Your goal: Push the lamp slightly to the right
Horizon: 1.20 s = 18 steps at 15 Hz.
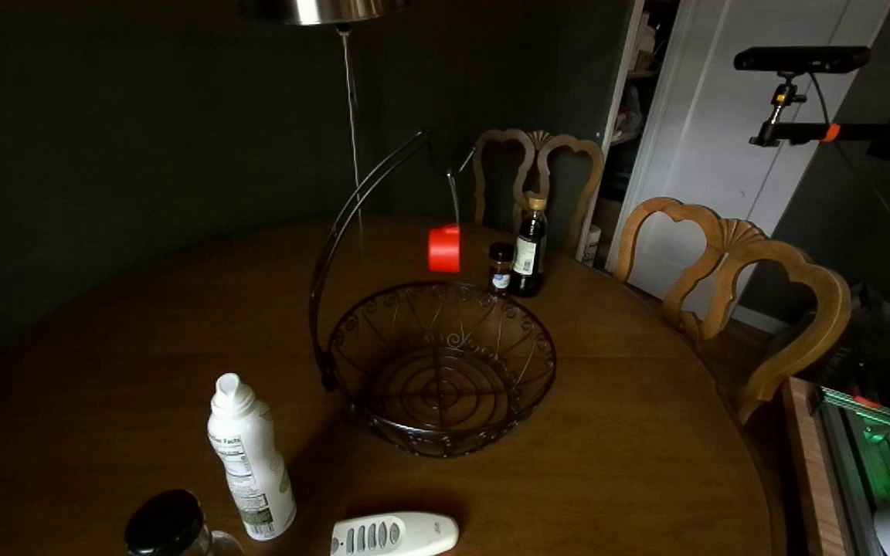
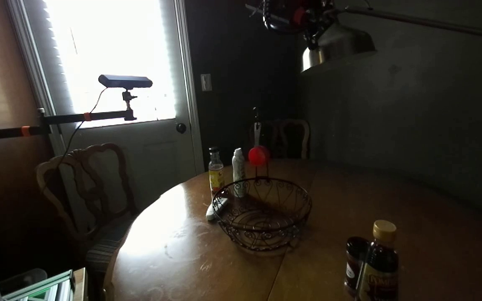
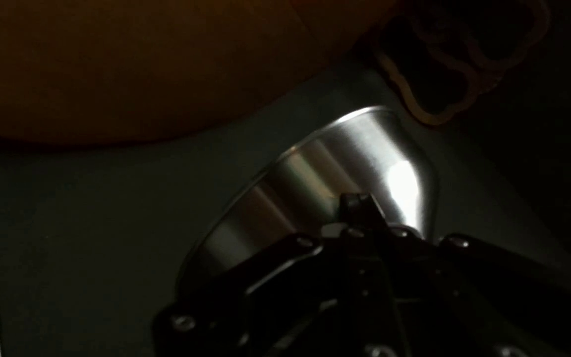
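The lamp is a silvery metal shade hanging above the table, and it shows in an exterior view (image 1: pixel 317 11), cut off by the top edge. It also shows in an exterior view (image 2: pixel 345 44), top right, on a long arm. In the wrist view the lamp (image 3: pixel 295 193) fills the middle and looks tilted. My gripper (image 3: pixel 357 201) is shut, its fingertips together in front of the shade. In an exterior view the dark gripper (image 2: pixel 311 42) is at the shade's near left side. I cannot tell whether they touch. Nothing shows between the fingers.
A dark wire basket (image 1: pixel 441 444) with an arched handle stands on the wooden table (image 1: pixel 630 432). A red cup (image 1: pixel 443 249) hangs from the handle. A white bottle (image 1: pixel 252 463), a remote (image 1: pixel 399 534) and dark bottles (image 1: pixel 528 251) stand around it. Chairs (image 1: pixel 738 247) surround the table.
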Tool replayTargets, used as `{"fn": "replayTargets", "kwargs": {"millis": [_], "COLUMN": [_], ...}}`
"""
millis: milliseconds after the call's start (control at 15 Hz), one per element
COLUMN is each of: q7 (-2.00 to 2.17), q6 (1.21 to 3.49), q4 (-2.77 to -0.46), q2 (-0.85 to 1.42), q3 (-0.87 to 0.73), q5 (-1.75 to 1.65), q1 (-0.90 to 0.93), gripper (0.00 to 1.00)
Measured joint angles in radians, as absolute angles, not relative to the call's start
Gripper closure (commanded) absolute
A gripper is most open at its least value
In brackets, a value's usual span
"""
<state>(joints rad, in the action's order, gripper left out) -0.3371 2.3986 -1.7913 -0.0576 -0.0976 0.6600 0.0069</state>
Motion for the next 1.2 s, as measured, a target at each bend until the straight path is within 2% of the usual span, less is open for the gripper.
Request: {"fn": "replayTargets", "kwargs": {"millis": [1200], "q7": [-0.293], "q6": [2.448], "q4": [-1.771], "q2": [-0.023], "q3": [-0.049], "q5": [0.658], "q1": [0.011], "gripper": [1.0]}}
